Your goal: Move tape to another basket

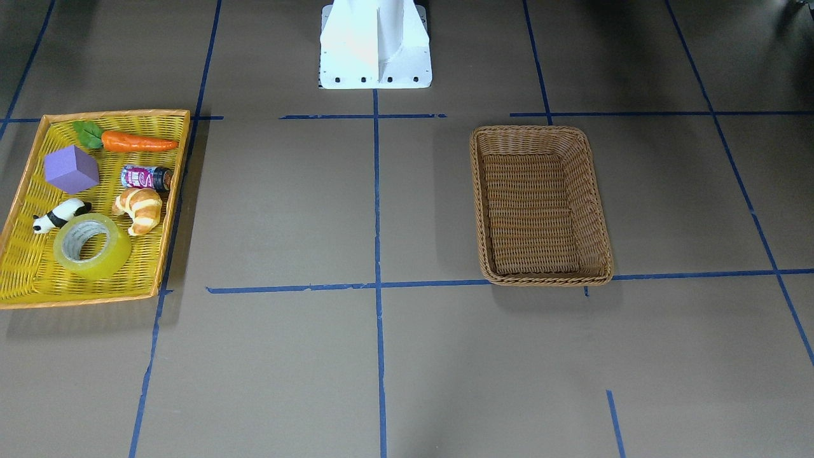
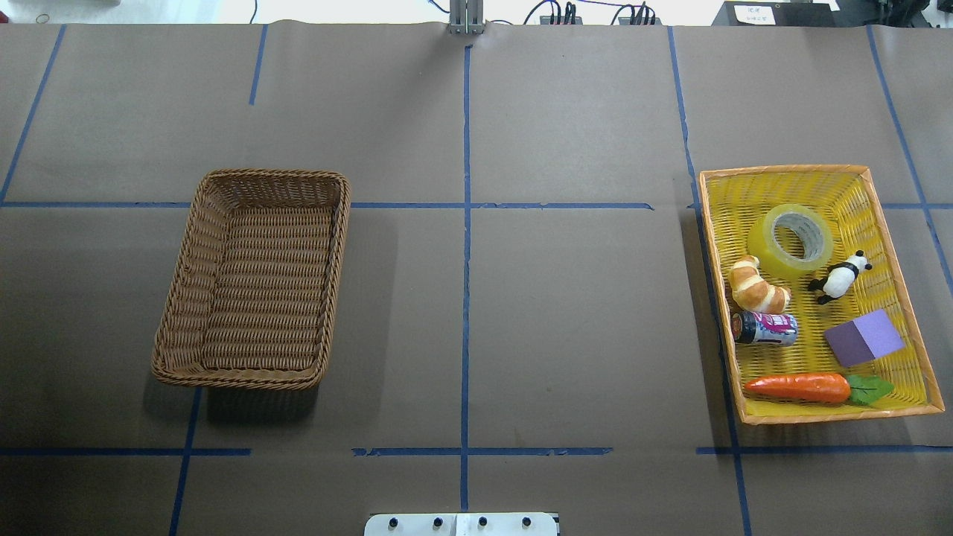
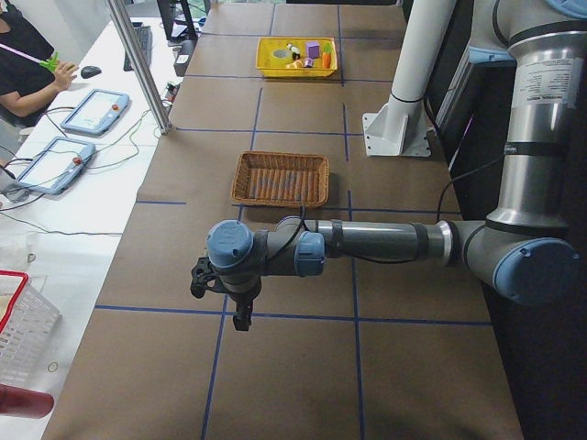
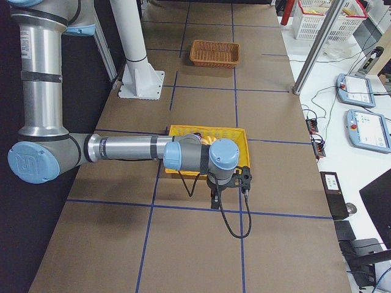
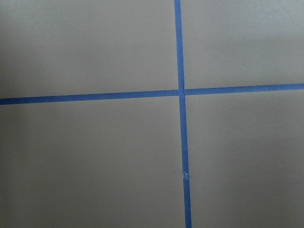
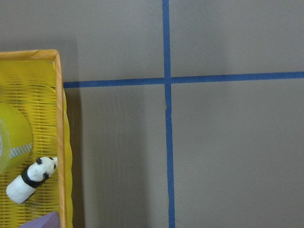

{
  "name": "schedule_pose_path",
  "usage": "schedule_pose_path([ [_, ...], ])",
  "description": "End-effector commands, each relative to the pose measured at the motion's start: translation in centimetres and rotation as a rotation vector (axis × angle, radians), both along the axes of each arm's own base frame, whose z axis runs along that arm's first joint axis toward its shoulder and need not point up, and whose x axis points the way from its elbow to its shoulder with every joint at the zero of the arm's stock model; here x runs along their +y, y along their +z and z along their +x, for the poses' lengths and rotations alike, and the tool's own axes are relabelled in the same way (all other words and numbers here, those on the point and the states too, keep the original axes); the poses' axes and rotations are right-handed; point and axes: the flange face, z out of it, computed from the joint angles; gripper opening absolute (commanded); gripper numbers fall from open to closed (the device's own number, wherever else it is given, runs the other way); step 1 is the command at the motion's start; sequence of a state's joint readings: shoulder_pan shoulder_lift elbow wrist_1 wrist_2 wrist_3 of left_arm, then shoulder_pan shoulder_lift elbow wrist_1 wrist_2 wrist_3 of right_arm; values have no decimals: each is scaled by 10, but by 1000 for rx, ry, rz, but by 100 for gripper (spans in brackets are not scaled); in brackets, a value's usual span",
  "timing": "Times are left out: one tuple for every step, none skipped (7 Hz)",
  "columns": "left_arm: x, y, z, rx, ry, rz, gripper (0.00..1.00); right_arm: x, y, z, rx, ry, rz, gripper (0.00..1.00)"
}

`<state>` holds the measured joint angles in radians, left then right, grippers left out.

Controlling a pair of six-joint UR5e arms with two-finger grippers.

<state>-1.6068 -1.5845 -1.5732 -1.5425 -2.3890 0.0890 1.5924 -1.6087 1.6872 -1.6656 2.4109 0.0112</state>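
Note:
The tape (image 1: 109,261) lies flat in the yellow tray (image 1: 25,280), at its end farthest from the robot; it also shows in the overhead view (image 2: 767,247) and at the left edge of the right wrist view (image 6: 12,137). The brown wicker basket (image 1: 540,131) stands empty on the other side of the table (image 2: 272,176). The left gripper (image 3: 225,298) shows only in the exterior left view, above bare table beyond the basket (image 3: 280,177). The right gripper (image 4: 231,189) shows only in the exterior right view, just past the yellow tray (image 4: 238,131). I cannot tell whether either is open or shut.
The tray (image 2: 782,171) also holds a croissant (image 2: 758,286), a toy panda (image 2: 840,277), a small can (image 2: 765,328), a purple cube (image 2: 864,337) and a carrot (image 2: 800,387). The white robot base (image 1: 375,44) stands at the table's robot side. Blue tape lines cross the brown tabletop.

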Motion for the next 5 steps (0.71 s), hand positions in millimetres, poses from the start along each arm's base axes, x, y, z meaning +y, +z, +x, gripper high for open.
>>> schedule_pose_path([
  [0, 0, 0, 1, -1, 1, 100, -28, -33, 0, 4, 0, 66, 100],
  [0, -1, 1, 2, 1, 1, 100, -37, -45, -2, 4, -5, 90, 100],
  [2, -1, 1, 2, 1, 1, 100, -48, -62, -20, -2, -2, 84, 100],
  [2, -1, 0, 2, -1, 2, 100, -49, -91, -56, 14, -2, 72, 100],
  [2, 0, 1, 2, 1, 1, 100, -48, -110, -82, 35, 13, 78, 100],
])
